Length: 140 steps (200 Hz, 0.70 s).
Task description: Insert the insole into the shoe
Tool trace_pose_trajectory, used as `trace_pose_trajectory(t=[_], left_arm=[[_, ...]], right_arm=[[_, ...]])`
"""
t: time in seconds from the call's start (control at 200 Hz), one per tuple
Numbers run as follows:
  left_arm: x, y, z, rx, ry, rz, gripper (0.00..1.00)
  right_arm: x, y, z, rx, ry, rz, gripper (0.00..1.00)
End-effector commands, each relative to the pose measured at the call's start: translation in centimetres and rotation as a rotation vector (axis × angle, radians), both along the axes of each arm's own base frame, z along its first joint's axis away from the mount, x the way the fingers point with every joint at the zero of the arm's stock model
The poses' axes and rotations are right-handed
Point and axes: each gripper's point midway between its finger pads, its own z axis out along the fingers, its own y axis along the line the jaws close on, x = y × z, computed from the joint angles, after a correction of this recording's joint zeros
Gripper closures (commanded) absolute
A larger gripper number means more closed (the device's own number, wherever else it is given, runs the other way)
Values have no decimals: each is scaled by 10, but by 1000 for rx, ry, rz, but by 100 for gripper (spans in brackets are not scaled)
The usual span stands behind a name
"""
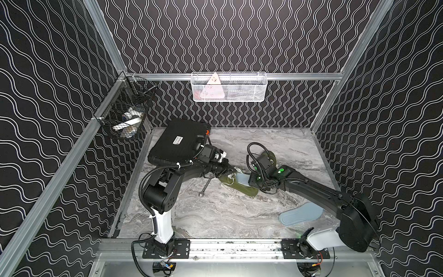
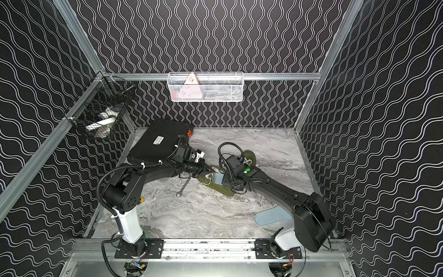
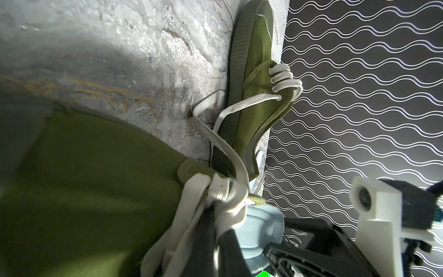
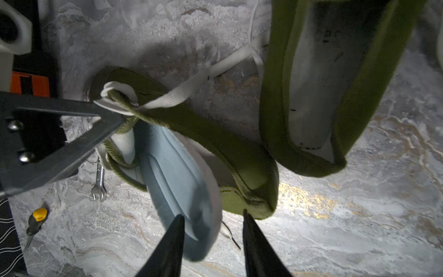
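Insole (image 4: 177, 182), pale blue, lies with its toe end tucked into the olive shoe (image 4: 215, 141) and its heel end sticking out over the shoe's heel rim, so the task looks about half done. The left gripper (image 4: 123, 117) has its fingers pinched tight on the shoe's laced front edge, apparently to hold the opening wide and stop the shoe sliding on the counter (image 1: 215, 215). The right gripper (image 4: 212, 213) is at the shoe's heel, fingers moderately apart with the insole's protruding end between them. One finger overlaps the blue surface and the other stands by the heel rim, but firm contact cannot be confirmed. The heel end probably needs pressing down and forward next. A second shoe (image 4: 311, 84) lies just beside the shoe, and a spare insole (image 1: 302, 213) lies well apart from it.
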Motion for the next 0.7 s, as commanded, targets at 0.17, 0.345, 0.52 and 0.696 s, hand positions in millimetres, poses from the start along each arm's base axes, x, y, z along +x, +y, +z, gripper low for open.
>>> trace_pose_trajectory(t=[0.17,0.345,0.52,0.696], left_arm=[[-1,-4,3,0,-18,-14,100],[-4,-6,3,8,-26,-18,100],[-6,-8,2,-6,-19,-18,100],[-7,-9,1,-19,-14,-15,100]], right_arm=[[14,12,-1,10,-18,1,73],[19,5,-10,-94,11,-24,97],[24,4,-20,-150,6,-36,100],[23,19,-31,-160,23,7,100]])
